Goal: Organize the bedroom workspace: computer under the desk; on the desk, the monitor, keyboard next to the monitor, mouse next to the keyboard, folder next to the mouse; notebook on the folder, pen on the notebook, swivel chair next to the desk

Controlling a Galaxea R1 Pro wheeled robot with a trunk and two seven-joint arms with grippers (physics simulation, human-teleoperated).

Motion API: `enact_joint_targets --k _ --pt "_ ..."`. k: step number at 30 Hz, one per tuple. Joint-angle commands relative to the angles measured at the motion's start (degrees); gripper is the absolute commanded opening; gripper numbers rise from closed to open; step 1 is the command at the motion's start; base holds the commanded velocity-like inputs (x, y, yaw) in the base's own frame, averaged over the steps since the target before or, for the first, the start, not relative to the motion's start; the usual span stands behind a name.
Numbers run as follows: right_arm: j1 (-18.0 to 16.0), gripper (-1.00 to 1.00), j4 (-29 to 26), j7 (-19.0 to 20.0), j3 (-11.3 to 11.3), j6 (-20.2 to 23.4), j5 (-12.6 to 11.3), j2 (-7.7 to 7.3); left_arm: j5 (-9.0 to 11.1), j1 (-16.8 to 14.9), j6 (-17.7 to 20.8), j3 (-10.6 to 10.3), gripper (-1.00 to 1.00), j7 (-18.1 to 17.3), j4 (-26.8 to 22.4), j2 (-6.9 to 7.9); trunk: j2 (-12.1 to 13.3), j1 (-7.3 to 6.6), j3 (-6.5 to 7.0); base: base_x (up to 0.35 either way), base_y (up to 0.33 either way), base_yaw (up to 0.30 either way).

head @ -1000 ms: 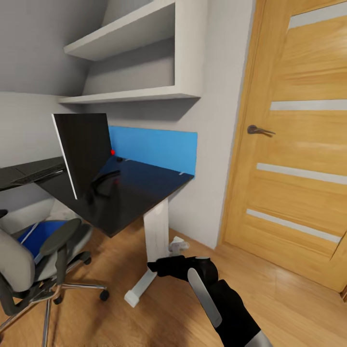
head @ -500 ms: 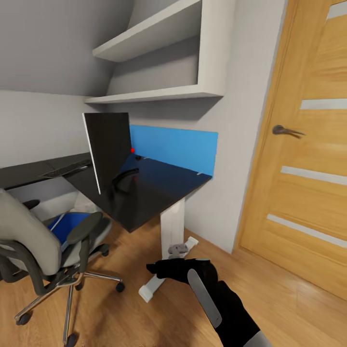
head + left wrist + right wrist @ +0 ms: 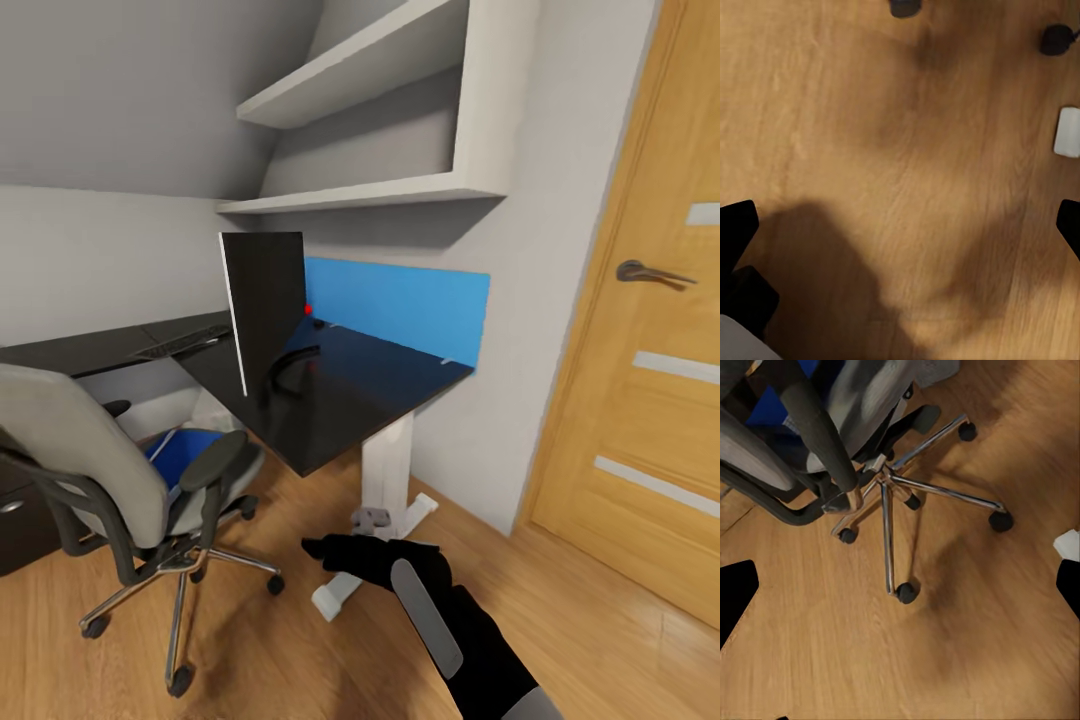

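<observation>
We face the desk, where the monitor stands, keyboard behind it. The folder (blue) lies on the swivel chair. Our right gripper carries nothing, fingers parted. Rolling closer risks nudging the chair's base, sliding the folder off.

The head camera looks down from high at the black worktop. Both wrist cameras look down at the wooden floor, which the head view shares.
</observation>
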Motion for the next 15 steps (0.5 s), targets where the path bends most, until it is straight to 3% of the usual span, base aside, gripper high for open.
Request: enact_joint_targets --k 1,5,6,7,9,12,15 --pt "0.0 1.00 0.1 -0.2 0.0 -0.5 -0.5 0.00 0.6 0.0 0.2 0.1 1.00 0.4 -0.1 -0.03 0.0 0.00 -0.06 0.000 0.000 0.080" --pt "0.0 1.00 0.8 0.0 -0.2 -2.9 -1.8 0.00 0.6 0.0 0.2 0.1 1.00 0.4 -0.2 -0.03 0.0 0.00 -0.07 0.000 0.000 0.050" --pt "0.0 1.00 1.1 0.0 -0.2 -3.6 -2.8 0.00 0.5 0.0 0.2 0.1 1.00 0.4 -0.2 -0.02 0.0 0.00 -0.07 0.000 0.000 0.033" --pt "0.0 1.00 2.1 0.1 -0.2 -5.2 -6.6 0.00 0.5 0.0 0.2 0.1 1.00 0.5 -0.2 0.02 0.0 0.00 -0.08 0.000 0.000 0.017" --pt "0.0 1.00 2.5 0.1 -0.2 -6.0 -8.9 0.00 0.5 0.0 0.2 0.1 1.00 0.5 -0.2 0.04 0.0 0.00 -0.08 0.000 0.000 0.012" --pt "0.0 1.00 3.0 -0.1 -0.3 -7.1 -11.6 0.00 0.4 0.0 0.2 0.2 1.00 0.5 -0.2 0.06 0.0 0.00 -0.08 0.000 0.000 0.007" --pt "0.0 1.00 3.5 -0.1 -0.3 -7.5 -12.3 0.00 0.4 0.0 0.2 0.2 1.00 0.5 -0.2 0.05 0.0 0.00 -0.08 0.000 0.000 0.004"
